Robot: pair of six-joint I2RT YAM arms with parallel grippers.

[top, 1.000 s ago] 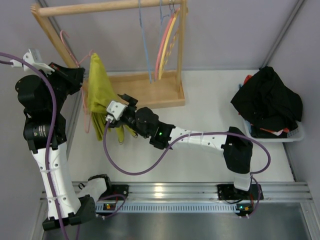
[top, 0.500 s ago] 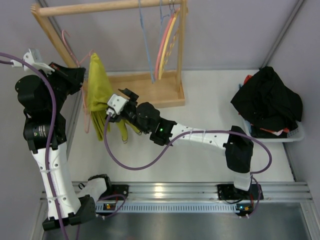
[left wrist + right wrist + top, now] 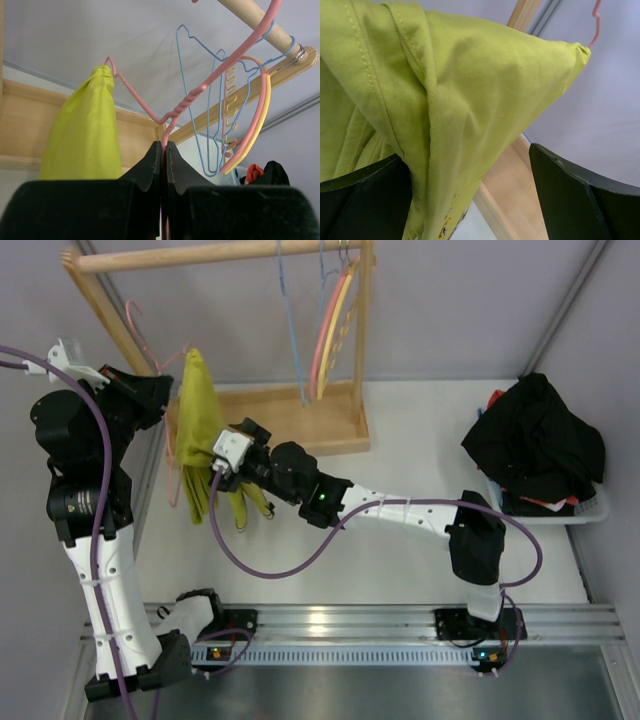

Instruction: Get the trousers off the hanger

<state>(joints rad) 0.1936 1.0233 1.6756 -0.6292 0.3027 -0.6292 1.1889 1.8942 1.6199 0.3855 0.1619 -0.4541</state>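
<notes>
The yellow-green trousers (image 3: 200, 425) hang folded over one arm of the thin pink wire hanger (image 3: 172, 361), in front of the left part of the wooden rack. My left gripper (image 3: 158, 400) is shut on the hanger's wire just below its twisted neck (image 3: 164, 146). In the left wrist view the trousers (image 3: 85, 135) drape at the left and the hanger (image 3: 200, 90) runs up to the bar. My right gripper (image 3: 222, 453) is open around the hanging trousers (image 3: 445, 90). The fabric lies against the left finger (image 3: 365, 200). The right finger (image 3: 580, 195) stands apart from it.
The wooden rack (image 3: 300, 425) has a top bar (image 3: 220, 254) carrying thin blue wire hangers (image 3: 290, 330) and thicker pink-and-yellow hangers (image 3: 335, 330). A heap of black clothing (image 3: 540, 445) fills a basket at the right edge.
My right gripper has hardly moved, its jaws still around the hanging trousers. The left arm has stayed put.
</notes>
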